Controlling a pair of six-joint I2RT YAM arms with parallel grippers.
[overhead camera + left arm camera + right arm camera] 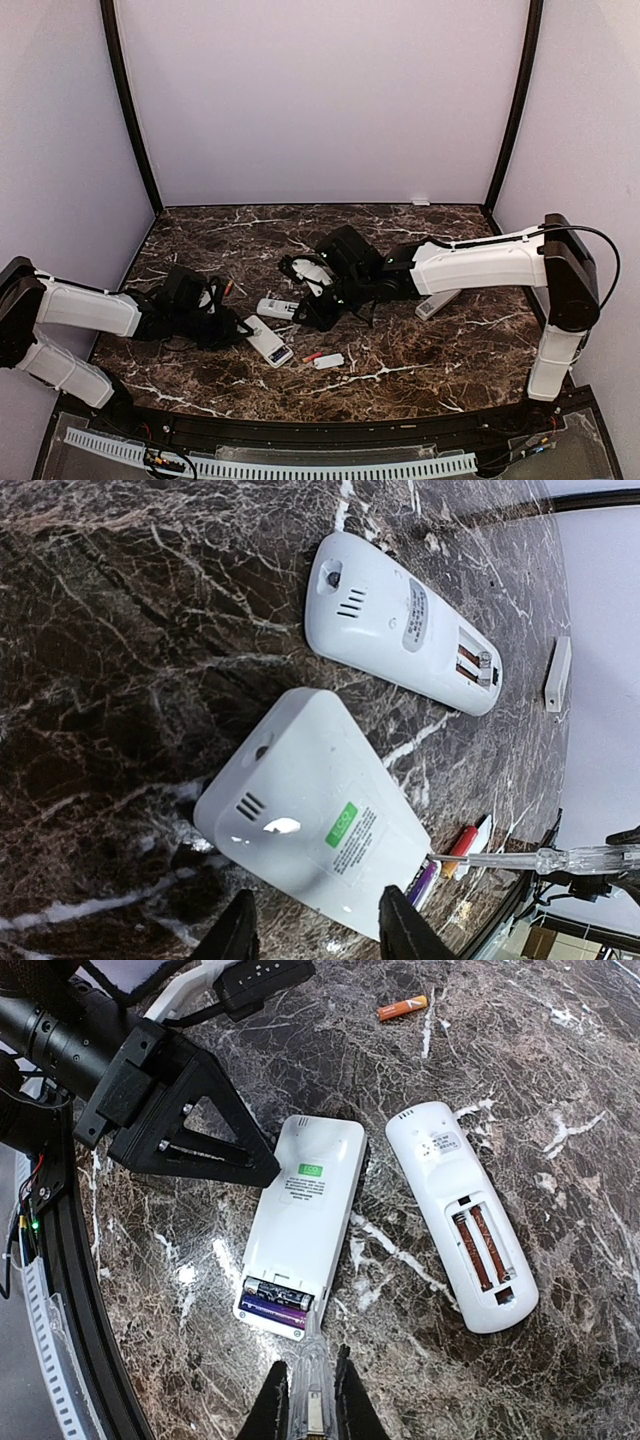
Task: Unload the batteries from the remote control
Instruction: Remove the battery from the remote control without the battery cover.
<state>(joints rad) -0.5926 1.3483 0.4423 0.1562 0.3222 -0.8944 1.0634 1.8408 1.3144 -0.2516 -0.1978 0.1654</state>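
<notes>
While I watch through the wrist cameras, the left gripper (317, 905) sits at the closed end of the nearer remote (320, 820). Its fingers (238, 930) are partly open, with one tip at the remote's corner; I cannot tell whether it presses. That remote lies face down with its cover off, and a black battery (278, 1288) and a purple battery (272, 1310) lie in its open bay. The right gripper (310, 1360) has its fingers clamped on a clear-handled screwdriver (310, 1392), whose tip meets the remote's end at the bay. Just beside it to the right, a second remote (460, 1210) has an open, empty battery bay. An orange battery (402, 1007) lies loose on the marble table (560, 1080).
</notes>
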